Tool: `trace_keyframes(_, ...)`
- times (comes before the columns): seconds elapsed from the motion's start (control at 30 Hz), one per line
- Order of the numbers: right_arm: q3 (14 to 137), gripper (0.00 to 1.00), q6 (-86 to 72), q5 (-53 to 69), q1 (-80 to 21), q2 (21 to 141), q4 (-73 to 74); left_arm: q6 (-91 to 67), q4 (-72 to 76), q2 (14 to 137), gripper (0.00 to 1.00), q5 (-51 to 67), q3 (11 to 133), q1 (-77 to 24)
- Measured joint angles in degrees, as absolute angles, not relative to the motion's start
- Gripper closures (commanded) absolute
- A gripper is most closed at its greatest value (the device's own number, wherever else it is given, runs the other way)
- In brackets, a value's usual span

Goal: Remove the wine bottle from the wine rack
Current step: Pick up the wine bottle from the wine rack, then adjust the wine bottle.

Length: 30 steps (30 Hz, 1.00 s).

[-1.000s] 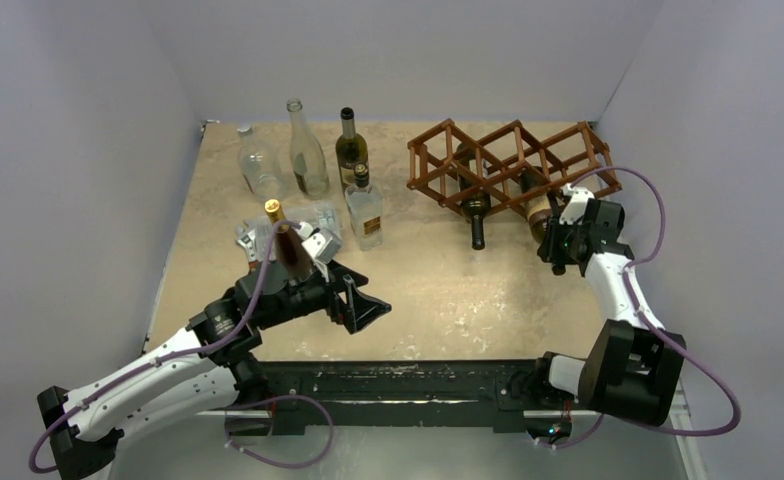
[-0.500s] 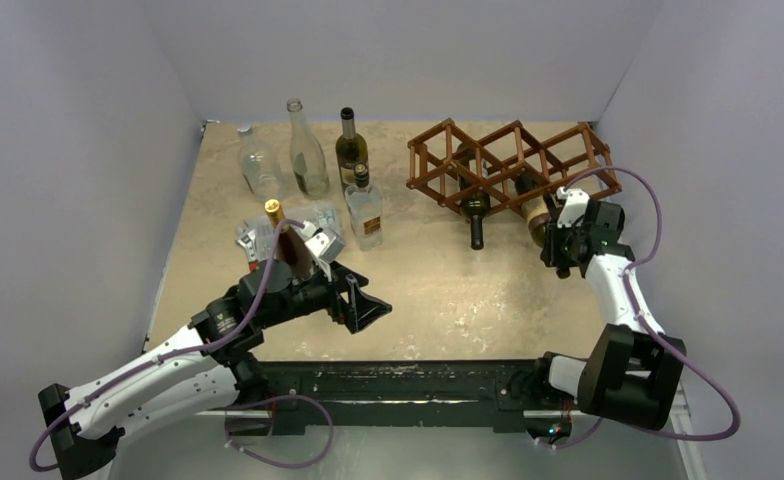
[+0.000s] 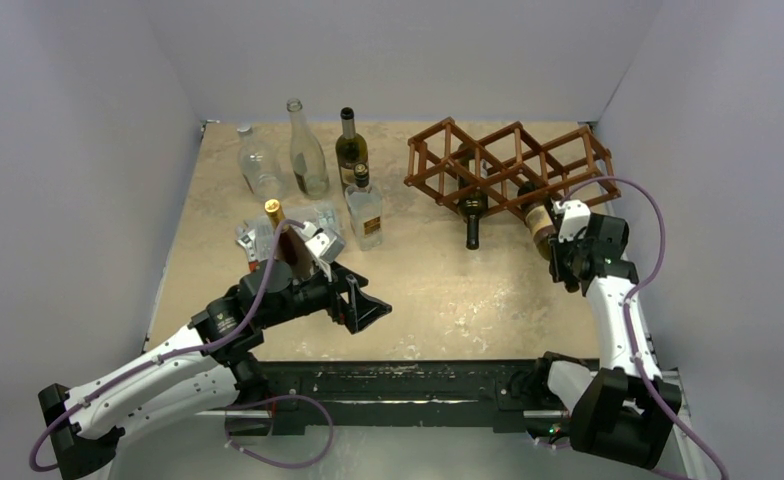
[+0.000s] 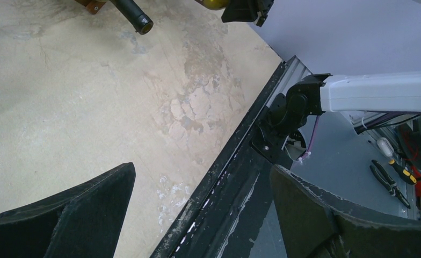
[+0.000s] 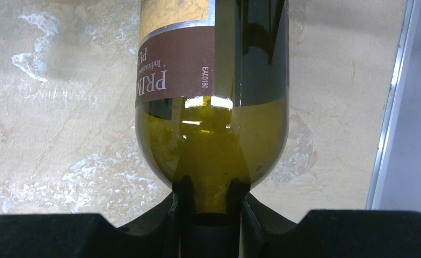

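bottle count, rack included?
7. Standing far left: short clear bottle, tall clear bottle, dark wine bottle, small square bottle, gold-capped brown bottle. At the wine rack: one dark bottle, and one labelled bottle gripped at its neck by the right end effector. Others may be hidden.

Your right pincer [image 5: 211, 207] clamps the wine bottle [image 5: 211, 142] at its neck, right under the shoulder. Its brown-banded label [image 5: 176, 70] sits above that grip, the mottled table [image 5: 52, 107] lies behind the bottle, and a metal edge strip [image 5: 393, 102] runs to the bottle's right.
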State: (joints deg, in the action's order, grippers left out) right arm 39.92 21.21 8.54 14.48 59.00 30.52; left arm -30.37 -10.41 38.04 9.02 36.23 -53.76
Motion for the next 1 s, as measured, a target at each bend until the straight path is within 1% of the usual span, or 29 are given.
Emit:
trace_keyframes(0.53, 39.57, 1.0, 27.24, 6.35, 14.72, 52.34, 37.91, -29.93, -10.37, 39.03, 0.04, 9.02, 36.23, -53.76)
trace_keyframes(0.77, 39.05, 1.0, 30.37, 5.23, 14.76, 47.4, 43.11, -29.28, -9.89, 40.27, 0.04, 9.02, 36.23, -53.76)
trace_keyframes(1.0, 39.11, 1.0, 33.82, 5.74, 14.74, 45.1, 47.83, -28.53, -9.89, 41.69, 0.03, 9.74, 36.23, -53.76)
